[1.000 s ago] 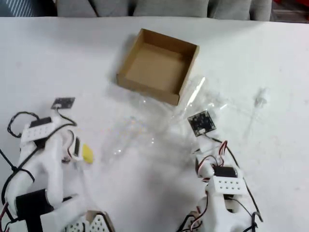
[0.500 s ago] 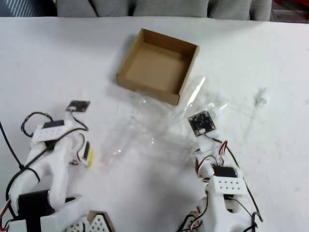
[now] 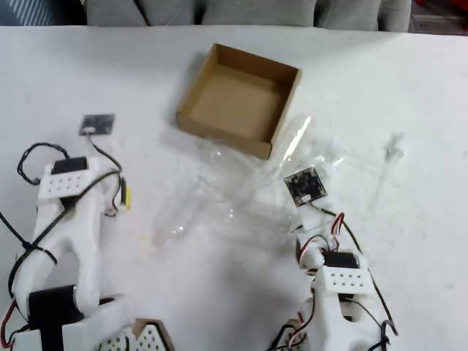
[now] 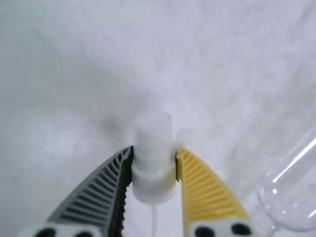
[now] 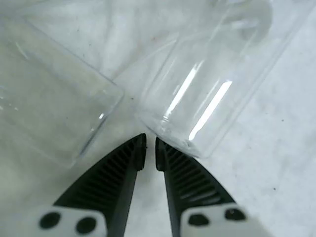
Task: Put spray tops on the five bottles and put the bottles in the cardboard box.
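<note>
Left gripper (image 4: 154,151) farther up-table; spray top (image 4: 153,136) with tube cropped.

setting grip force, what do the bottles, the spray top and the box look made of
Bottles: probably clear plastic, glossy; the table shows through them and bright light streaks run along the wall.
Spray top: white plastic by the look, matte, slightly translucent at its upper end.
Box: brown cardboard, matte; dull plain walls with thin cut edges.
</note>
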